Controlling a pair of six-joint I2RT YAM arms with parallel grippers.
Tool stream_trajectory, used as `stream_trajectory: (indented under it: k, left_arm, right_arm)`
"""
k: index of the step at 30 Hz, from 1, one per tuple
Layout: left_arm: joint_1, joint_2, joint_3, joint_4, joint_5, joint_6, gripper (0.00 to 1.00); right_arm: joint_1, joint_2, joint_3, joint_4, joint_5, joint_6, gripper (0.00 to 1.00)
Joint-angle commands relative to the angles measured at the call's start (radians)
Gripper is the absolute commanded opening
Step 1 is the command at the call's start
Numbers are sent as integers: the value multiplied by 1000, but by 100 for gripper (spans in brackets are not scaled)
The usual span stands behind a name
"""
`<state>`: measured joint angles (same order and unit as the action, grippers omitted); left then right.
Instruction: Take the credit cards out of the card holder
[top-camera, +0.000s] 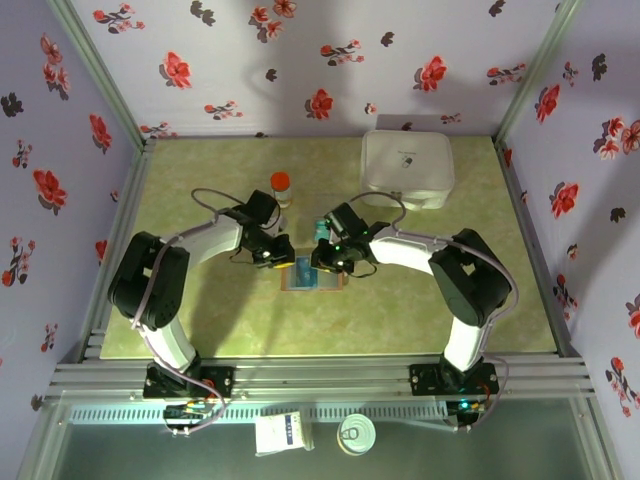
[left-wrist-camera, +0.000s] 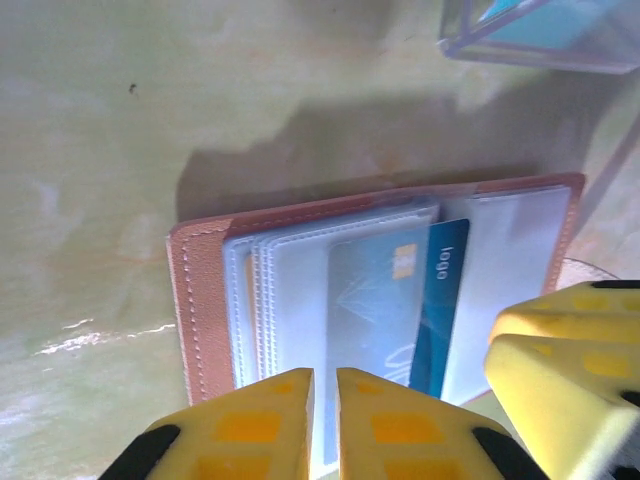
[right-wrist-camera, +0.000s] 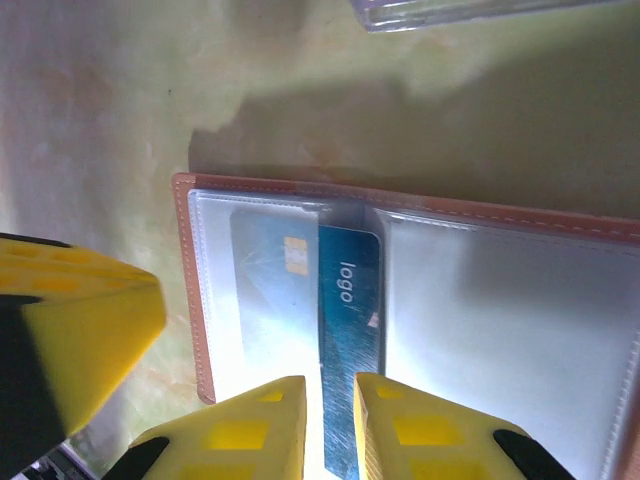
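Green table (top-camera: 200, 320): card holder (top-camera: 312, 276) open flat, long axis left-right.

Robotics lab test booth: flower-print wall panels (top-camera: 330, 60) box in a green tabletop (top-camera: 200, 320), with the left arm (top-camera: 150, 280) and right arm (top-camera: 470, 280) bolted to aluminium rails (top-camera: 320, 378).

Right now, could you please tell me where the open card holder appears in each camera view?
Top external: card holder mid-picture, between left end effector and right end effector.
Left wrist: card holder lower centre.
Right wrist: card holder centre to right edge.
Shared landmark: dark blue logo card, in both wrist views.
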<state>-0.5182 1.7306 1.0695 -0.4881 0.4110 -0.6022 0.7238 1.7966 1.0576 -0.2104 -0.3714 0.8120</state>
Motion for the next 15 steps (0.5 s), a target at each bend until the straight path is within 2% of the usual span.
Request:
stream_trajectory:
  k: [1, 7, 15]
  left_arm:
    - [-22, -26, 27, -33, 3, -1, 11]
    - [-58, 16, 26, -22, -4, -11, 6]
    - [-58, 46, -3, -6, -25, -6, 2]
  right_arm:
    - [-16, -23, -30, 23, -21, 4, 21]
    - [-30, -16, -42, 49, -53, 11, 23]
    - [-40, 27, -62, 93, -91, 28, 23]
